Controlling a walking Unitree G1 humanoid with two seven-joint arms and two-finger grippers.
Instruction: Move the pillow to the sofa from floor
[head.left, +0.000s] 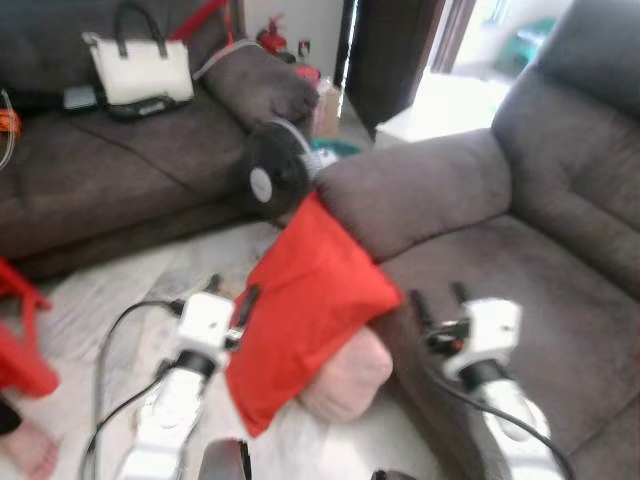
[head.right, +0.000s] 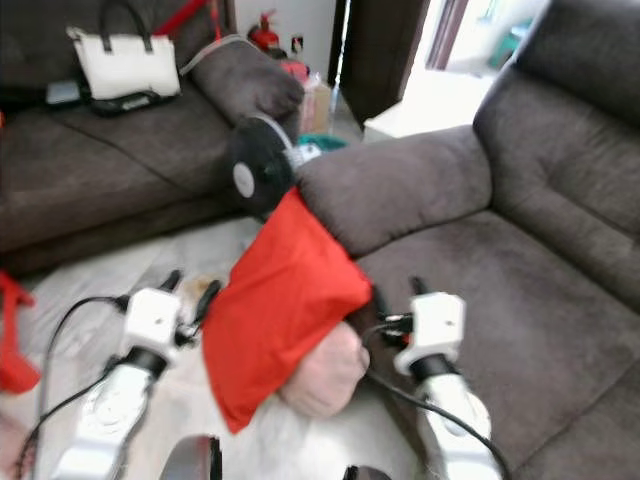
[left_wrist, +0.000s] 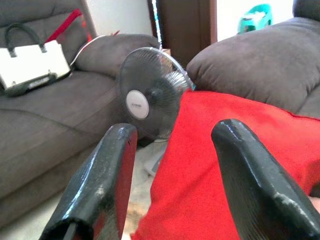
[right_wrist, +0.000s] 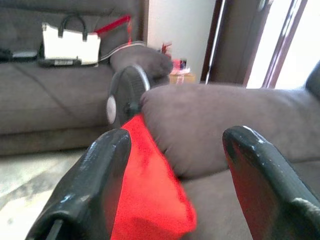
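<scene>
A red pillow (head.left: 310, 300) leans tilted against the armrest (head.left: 420, 190) of the grey sofa (head.left: 530, 270), its lower end over a pink pillow (head.left: 345, 375) on the floor. My left gripper (head.left: 232, 292) is open just left of the red pillow, its fingers (left_wrist: 107, 180) apart, with the red pillow (left_wrist: 225, 165) right ahead. My right gripper (head.left: 438, 298) is open above the sofa seat, just right of the pillow; the red pillow (right_wrist: 150, 200) lies to the left of its fingers (right_wrist: 95, 185), untouched.
A small black fan (head.left: 270, 170) stands on the floor behind the pillow. A second grey sofa (head.left: 100, 170) at the left carries a white handbag (head.left: 140, 70). A red object (head.left: 20, 330) and a person's foot (head.left: 25, 445) are at the far left.
</scene>
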